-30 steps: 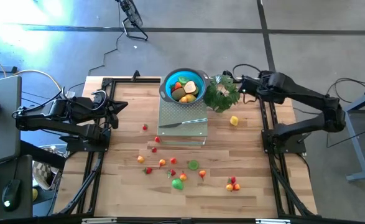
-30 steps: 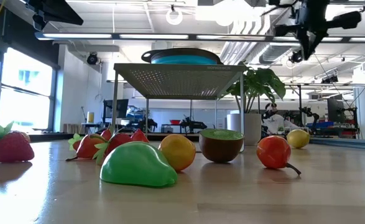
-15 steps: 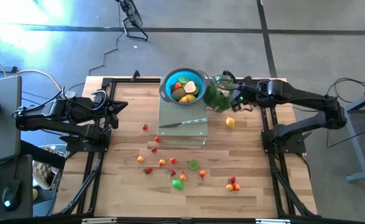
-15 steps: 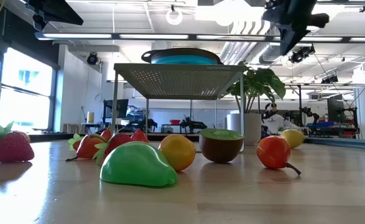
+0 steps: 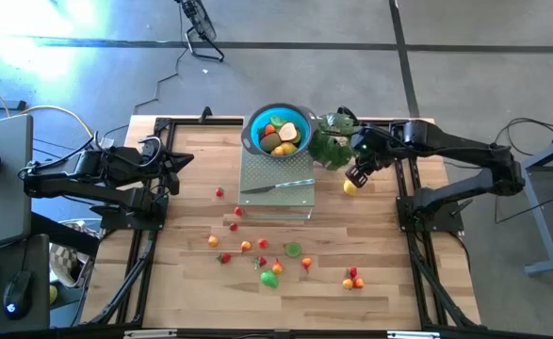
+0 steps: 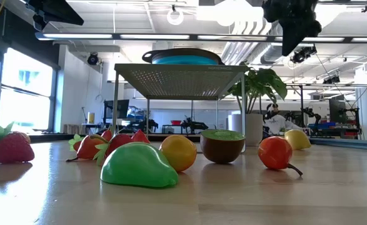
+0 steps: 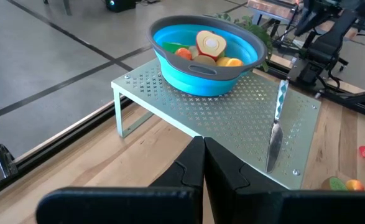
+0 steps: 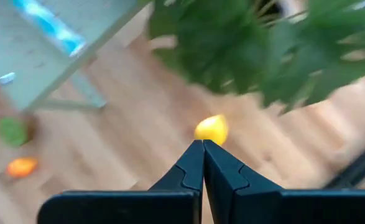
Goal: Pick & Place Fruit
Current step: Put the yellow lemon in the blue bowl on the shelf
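hovering over yellow fruit (image 5: 349, 186), r fingers (image 5: 356, 176) closed, empty; l fingers (image 5: 184, 160) closed.

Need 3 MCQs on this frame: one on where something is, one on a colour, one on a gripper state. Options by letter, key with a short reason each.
1. Where does the knife lie?
A. on the perforated metal rack
B. inside the bowl
C. on the floor

2. What colour is the fruit nearest the right gripper?
A. red
B. yellow
C. brown

3. How are the right gripper's fingers?
A. wide open
B. shut on the plant
C. shut, holding nothing

Key:
1 A: the knife rests on the rack, in front of the blue bowl.
2 B: the yellow fruit lies on the table just under the right gripper.
3 C: in the right wrist view its fingers meet, with nothing between them.
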Controlling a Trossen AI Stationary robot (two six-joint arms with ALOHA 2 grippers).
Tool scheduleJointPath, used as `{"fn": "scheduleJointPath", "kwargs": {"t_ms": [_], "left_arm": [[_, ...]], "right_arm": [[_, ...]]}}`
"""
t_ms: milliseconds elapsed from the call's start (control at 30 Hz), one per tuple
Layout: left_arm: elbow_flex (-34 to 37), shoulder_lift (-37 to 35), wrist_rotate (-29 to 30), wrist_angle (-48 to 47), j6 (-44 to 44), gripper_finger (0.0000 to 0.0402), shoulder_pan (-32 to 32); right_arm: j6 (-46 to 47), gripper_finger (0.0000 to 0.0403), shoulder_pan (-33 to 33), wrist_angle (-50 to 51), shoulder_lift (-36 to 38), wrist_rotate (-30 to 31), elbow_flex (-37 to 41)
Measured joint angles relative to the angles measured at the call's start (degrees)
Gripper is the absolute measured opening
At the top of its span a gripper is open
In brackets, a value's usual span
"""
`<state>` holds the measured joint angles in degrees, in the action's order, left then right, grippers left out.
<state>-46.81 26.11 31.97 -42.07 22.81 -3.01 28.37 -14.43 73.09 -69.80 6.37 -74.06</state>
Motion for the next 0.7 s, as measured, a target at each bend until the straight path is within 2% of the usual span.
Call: {"fn": "scheduleJointPath", "kwargs": {"t_ms": [167, 567, 700], "left_arm": [[0.0, 0.0, 0.0, -0.02, 0.0, 0.0003, 0.0], [0.0, 0.0, 0.0, 0.0, 0.0, 0.0003, -0.02], [0.0, 0.0, 0.09, 0.17, 0.0, 0.0003, 0.0]], "right_arm": [[1.67, 0.0002, 0.72, 0.34, 0.98, -5.2, 0.0], [-1.64, 0.0002, 3.69, -3.69, 2.67, -6.0, 0.0], [2.2, 0.0002, 3.69, -3.02, 2.67, -8.28, 0.0]]}}
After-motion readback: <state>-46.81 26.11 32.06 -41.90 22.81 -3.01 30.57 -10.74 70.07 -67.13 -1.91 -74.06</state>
